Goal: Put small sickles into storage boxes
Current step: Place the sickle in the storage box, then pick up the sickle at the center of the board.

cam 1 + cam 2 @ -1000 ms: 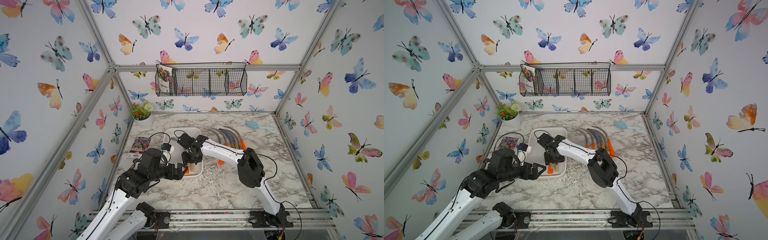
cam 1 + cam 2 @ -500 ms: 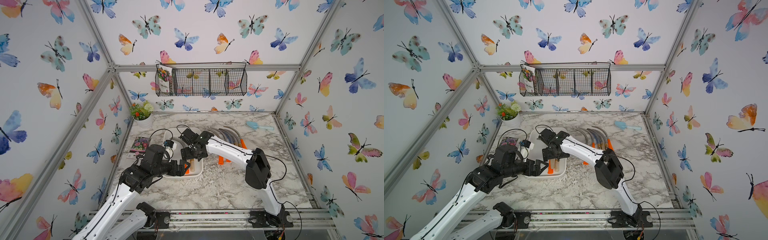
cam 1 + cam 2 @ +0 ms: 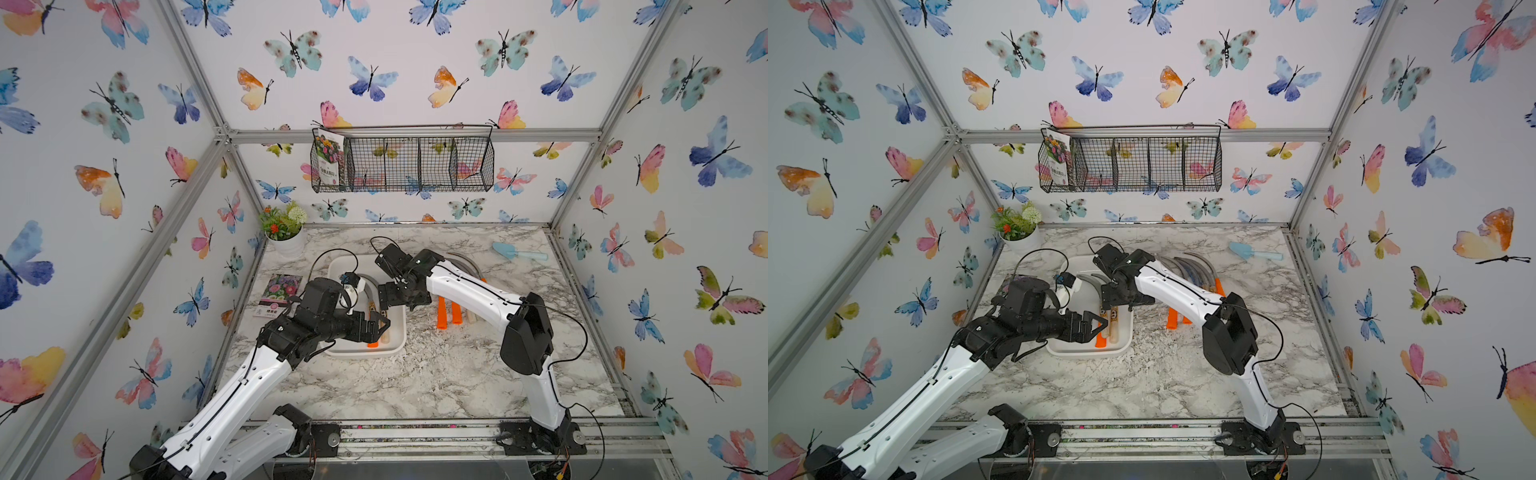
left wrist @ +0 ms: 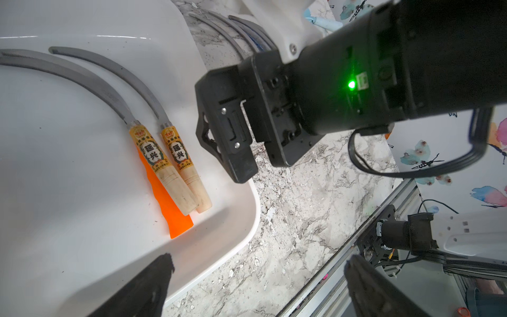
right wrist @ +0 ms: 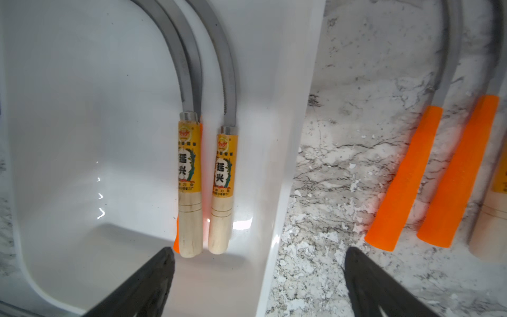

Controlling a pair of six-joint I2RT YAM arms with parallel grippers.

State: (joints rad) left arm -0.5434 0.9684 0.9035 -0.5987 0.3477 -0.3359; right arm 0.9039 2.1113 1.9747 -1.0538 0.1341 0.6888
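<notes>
Jaws on both your arms stand wide open and hold nothing. Your right jaws hang above the long rim of the white tray (image 5: 288, 137), by the handle ends; your left jaws hover over the tray's near end. Three sickles lie close together inside the tray. Two wooden-handled sickles (image 5: 189, 178) sit side by side, one resting on an orange-handled sickle (image 4: 167, 203). Just beside the tray, on the marble worktop (image 3: 436, 374), lie three more orange sickles (image 5: 406, 178) and about three wooden-handled ones, partly hidden by your right arm. You look roughly a third of the way through: three are stowed, and about six remain to pick up.
</notes>
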